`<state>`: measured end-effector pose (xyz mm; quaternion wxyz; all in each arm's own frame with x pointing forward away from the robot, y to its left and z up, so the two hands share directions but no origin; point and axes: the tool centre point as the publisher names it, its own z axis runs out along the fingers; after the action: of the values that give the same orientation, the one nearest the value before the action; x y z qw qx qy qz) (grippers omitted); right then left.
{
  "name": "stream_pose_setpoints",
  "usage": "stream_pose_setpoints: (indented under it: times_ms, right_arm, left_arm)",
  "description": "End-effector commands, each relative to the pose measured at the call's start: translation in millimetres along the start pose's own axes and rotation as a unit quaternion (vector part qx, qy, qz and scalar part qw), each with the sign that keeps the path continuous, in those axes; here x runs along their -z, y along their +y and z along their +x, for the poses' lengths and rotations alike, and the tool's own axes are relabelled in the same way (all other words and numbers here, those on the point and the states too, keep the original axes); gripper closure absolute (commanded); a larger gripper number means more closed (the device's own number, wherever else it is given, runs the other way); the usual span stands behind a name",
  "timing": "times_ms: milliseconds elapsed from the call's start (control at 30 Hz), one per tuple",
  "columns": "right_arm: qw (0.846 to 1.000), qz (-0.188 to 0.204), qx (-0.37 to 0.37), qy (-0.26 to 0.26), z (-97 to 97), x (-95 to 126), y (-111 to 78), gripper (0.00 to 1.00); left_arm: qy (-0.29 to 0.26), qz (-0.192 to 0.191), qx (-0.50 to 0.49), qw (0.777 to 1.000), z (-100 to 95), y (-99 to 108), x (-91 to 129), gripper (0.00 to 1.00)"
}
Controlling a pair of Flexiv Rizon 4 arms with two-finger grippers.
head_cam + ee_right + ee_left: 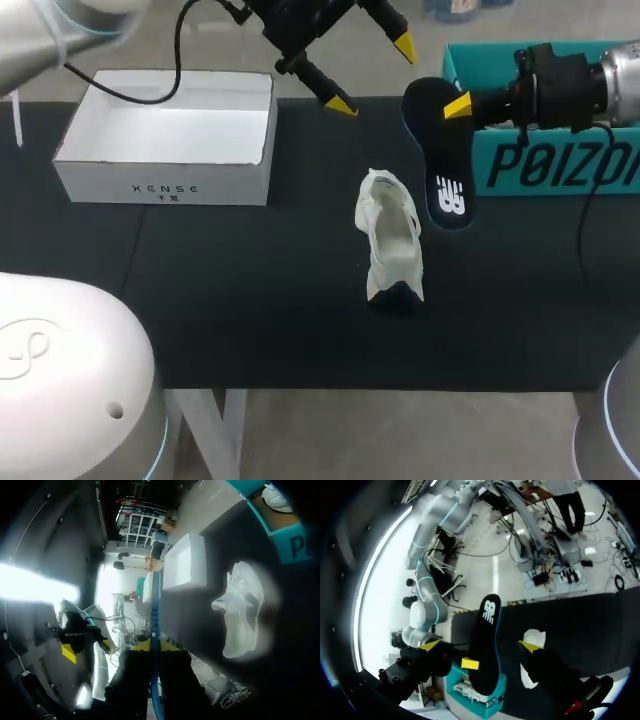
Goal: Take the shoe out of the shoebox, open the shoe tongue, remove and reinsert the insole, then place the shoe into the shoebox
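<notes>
**Insole out of the shoe, reinsertion not yet done**

The white shoe [392, 240] sits on the dark table [250, 300], outside both boxes. Its opening is spread and the tongue appears to be pulled back. The black insole [443, 160] is free of it. Your right gripper [154, 645] pinches the insole, fingers drawn narrow on the thin foam, and holds it in the air just beside the shoe, in front of the teal box [540, 165]. Your left gripper [372, 75] hangs over the table's far edge, fingers spread wide with nothing gripped. The white shoebox [165, 185] stands open at the left, well apart from the shoe. Judged from this layout, taking the shoe out, opening the tongue and pulling the insole are done. You have yet to slide the insole back in and return the shoe to its box.
</notes>
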<state>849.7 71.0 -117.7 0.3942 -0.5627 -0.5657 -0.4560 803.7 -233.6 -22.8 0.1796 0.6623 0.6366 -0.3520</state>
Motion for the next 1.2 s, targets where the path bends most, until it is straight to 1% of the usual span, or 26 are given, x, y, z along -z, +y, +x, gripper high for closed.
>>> stream_pose_setpoints:
  times_ms: [33, 133, 200, 267, 333, 500, 667, 800, 867, 900, 933, 1000, 1100, 1200]
  right_arm:
    - [1.0, 0.0, -0.004, -0.003, -1.6, -9, 2.0, 1.0]
    - [1.0, -0.004, -0.001, -0.017, -5.0, -15, 3.4, 1.0]
    - [1.0, -0.006, -0.002, -0.017, -6.3, -17, 4.4, 1.0]
    - [1.0, -0.008, -0.002, -0.018, -6.9, -20, 5.4, 1.0]
    - [1.0, -0.012, 0.0, -0.02, -7.0, -22, 6.4, 1.0]
    - [1.0, -0.017, -0.001, -0.017, -5.9, -28, 9.2, 1.0]
    - [1.0, -0.019, 0.0, -0.014, -4.4, -34, 12.1, 1.0]
    - [1.0, -0.026, 0.001, -0.014, -5.1, -39, 14.0, 1.0]
    - [0.999, -0.035, 0.001, -0.023, -5.8, -39, 14.8, 1.0]
    - [0.999, -0.038, -0.001, -0.021, -6.1, -40, 14.9, 1.0]
    - [0.999, -0.042, -0.003, -0.02, -6.1, -39, 15.3, 1.0]
    - [0.999, -0.049, -0.006, -0.019, -6.5, -38, 16.0, 1.0]
    - [0.998, -0.061, -0.015, -0.009, -7.9, -35, 17.4, 1.0]
    - [0.997, -0.071, -0.031, 0.016, -9.9, -33, 19.7, 1.0]
  left_arm:
    - [0.393, 0.01, -0.014, 0.919, -7.9, 9, 9, 0.0]
    - [0.423, -0.026, -0.034, 0.905, -9.5, 18, 14, 0.0]
    - [0.436, -0.046, -0.046, 0.898, -11.0, 24, 16, 0.0]
    - [0.441, -0.063, -0.058, 0.893, -13.9, 28, 17, 0.0]
    - [0.44, -0.091, -0.07, 0.891, -17.9, 33, 17, 0.0]
    - [0.431, -0.112, -0.089, 0.891, -22.8, 44, 16, 0.0]
    - [0.437, -0.109, -0.089, 0.888, -28.8, 51, 13, 0.0]
    - [0.432, -0.106, -0.081, 0.892, -37.1, 56, 10, 0.0]
    - [0.419, -0.111, -0.068, 0.899, -41.0, 59, 8, 0.0]
    - [0.419, -0.117, -0.069, 0.898, -41.9, 60, 7, 0.0]
    - [0.409, -0.118, -0.062, 0.903, -42.6, 62, 6, 0.0]
    - [0.404, -0.123, -0.063, 0.904, -43.3, 63, 4, 0.0]
    - [0.397, -0.129, -0.062, 0.906, -43.9, 66, 1, 0.0]
    - [0.381, -0.137, -0.061, 0.912, -45.7, 71, -2, 0.0]
